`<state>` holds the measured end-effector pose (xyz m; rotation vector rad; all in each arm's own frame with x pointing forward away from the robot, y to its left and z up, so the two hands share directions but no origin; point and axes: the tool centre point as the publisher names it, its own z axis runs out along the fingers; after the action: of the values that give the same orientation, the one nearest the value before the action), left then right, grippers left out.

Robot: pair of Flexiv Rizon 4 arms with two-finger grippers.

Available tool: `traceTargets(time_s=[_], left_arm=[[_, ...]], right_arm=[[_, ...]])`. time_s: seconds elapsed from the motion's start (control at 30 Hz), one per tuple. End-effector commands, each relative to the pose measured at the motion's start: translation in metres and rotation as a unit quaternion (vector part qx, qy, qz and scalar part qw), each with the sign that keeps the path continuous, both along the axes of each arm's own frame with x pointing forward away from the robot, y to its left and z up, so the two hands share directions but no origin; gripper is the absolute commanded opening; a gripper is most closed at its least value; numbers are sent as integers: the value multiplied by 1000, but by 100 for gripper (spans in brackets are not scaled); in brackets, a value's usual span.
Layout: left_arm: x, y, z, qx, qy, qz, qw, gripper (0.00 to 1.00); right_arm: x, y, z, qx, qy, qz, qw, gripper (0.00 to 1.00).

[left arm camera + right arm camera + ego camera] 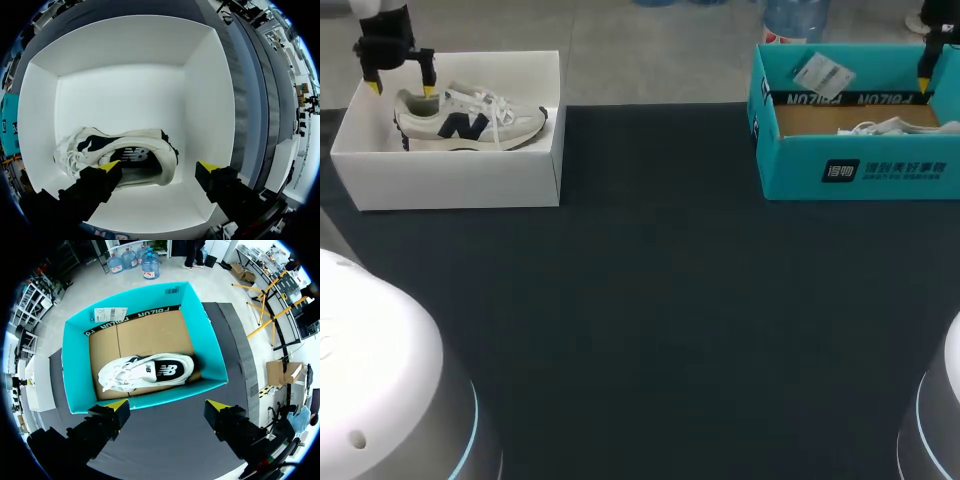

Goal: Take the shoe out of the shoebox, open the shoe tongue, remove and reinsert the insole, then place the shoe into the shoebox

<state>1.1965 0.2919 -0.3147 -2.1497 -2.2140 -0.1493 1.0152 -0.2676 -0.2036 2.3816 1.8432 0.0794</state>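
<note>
My left gripper [400, 88] hangs over the heel end of the white shoebox [460, 185], which sits at the far left of the dark table mat [650, 300]. Its jaws are spread wide with nothing held between them. From the left wrist view, one yellow fingertip [111, 167] sits at the heel opening of the white sneaker [145, 142], and the other is out over the bare box floor by the end wall. I cannot tell whether that first tip touches the shoe.

The sneaker stands on its sole inside the white box, laces tied, navy logo on its side. Its heel is under my gripper and its toe points toward the middle of the table. Looking down into it, the dark insole shows.

Well apart at the far right is a teal shoebox [75, 360] with a cardboard floor. A second white sneaker [145, 371] lies in it (dark insole visible there too), and a paper tag [110, 314] rests against the inner wall.

My right gripper [167, 405] is just as wide open and empty. In the right wrist view its tips hover over the mat just outside the box wall.
</note>
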Motion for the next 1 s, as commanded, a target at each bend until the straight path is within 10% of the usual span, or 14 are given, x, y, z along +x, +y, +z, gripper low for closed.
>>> traceTargets(time_s=[0.03, 0.67, 1.0], left_arm=[[5, 5, -4, -8, 10, 3, 1000, 91], [16, 15, -33, -19, 33, 5, 999, 50], [21, 25, -45, -16, 42, 1, 999, 48]], right_arm=[[-1, 0, 0, 0, -1, -1, 1000, 100], [-1, 0, 0, 0, -1, -1, 1000, 100], [-1, 0, 0, 0, -1, -1, 1000, 100]])
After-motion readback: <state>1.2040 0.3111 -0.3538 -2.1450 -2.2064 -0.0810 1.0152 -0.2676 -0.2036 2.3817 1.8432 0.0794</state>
